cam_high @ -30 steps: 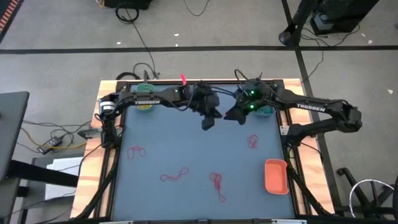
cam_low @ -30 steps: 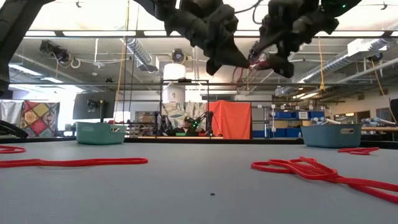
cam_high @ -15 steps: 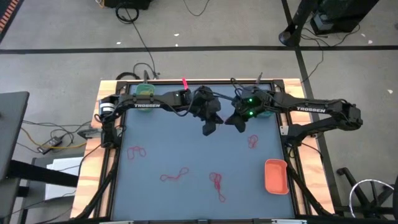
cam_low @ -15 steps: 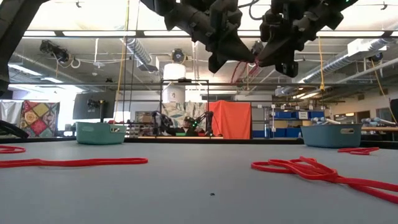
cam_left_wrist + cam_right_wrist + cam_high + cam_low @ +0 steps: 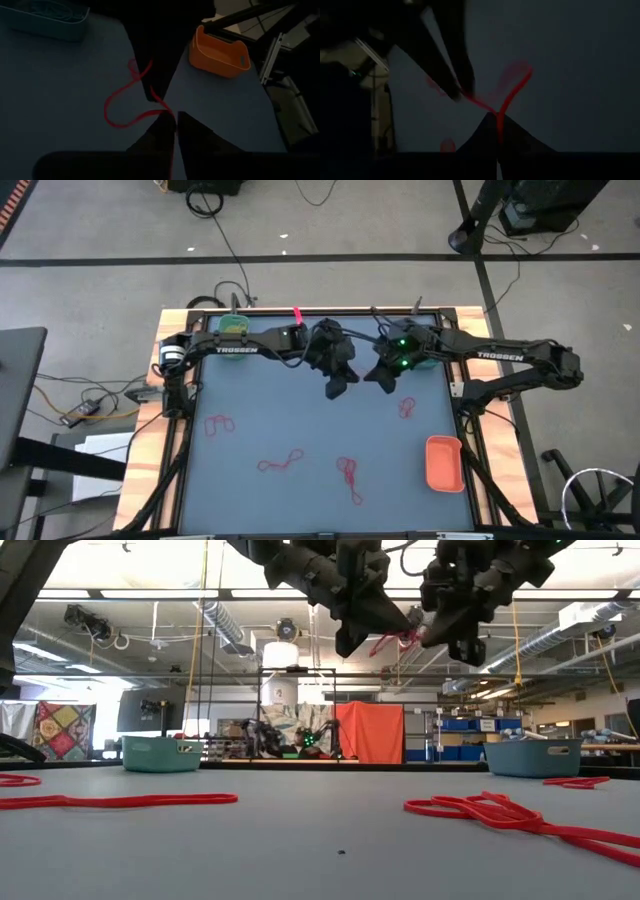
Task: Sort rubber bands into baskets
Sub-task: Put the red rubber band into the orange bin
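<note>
Overhead, both grippers raised above the table's (image 5: 250, 420) far middle, tips almost meeting. Right gripper (image 5: 432, 637) pinched fully closed on a red rubber band (image 5: 392, 640). Left gripper (image 5: 352, 638) just opening to a slit on the same band, which stretches taut between the two (loose loop trailing off in the left wrist view). Cannot tell whether the left fingers truly grip it.

Elsewhere on the surface, more red rubber bands: one tangle (image 5: 217, 424) near the left edge, one (image 5: 281, 463) toward the near edge left of centre, one (image 5: 348, 475) near the near edge at centre, one small loop (image 5: 406, 408) toward the right edge.

Orange-red basket (image 5: 444, 462) lying close to the near right corner. Green basket (image 5: 233, 326) at the far edge near the left corner, partly under the left arm. Teal basket (image 5: 533, 757) at the far edge toward the right corner, mostly hidden from above by the right arm.
</note>
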